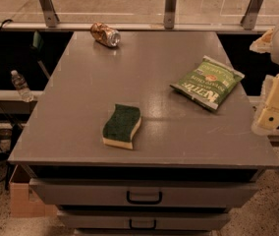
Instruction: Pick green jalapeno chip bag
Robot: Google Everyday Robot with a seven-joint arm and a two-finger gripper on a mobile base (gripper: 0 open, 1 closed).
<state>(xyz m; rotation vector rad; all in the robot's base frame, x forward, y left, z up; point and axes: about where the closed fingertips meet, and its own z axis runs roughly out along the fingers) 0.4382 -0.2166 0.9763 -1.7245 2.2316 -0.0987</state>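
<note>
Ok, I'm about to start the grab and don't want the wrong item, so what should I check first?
1. Target green jalapeno chip bag in view, flat on the table's right side: ok.
2. Bag apart from the green-topped sponge and crushed can: ok.
3. Nothing lying on the bag: ok.
4. Bag's right corner inside the table edge: cannot tell.
5. Arm's gripper off the table's right edge, beside the bag, not above it: not ok.

The gray tabletop [80,92] carries the green jalapeno chip bag [207,82], a sponge [122,126] and a crushed can [105,34]; the pincer [271,113] hangs beside its right edge.
</note>
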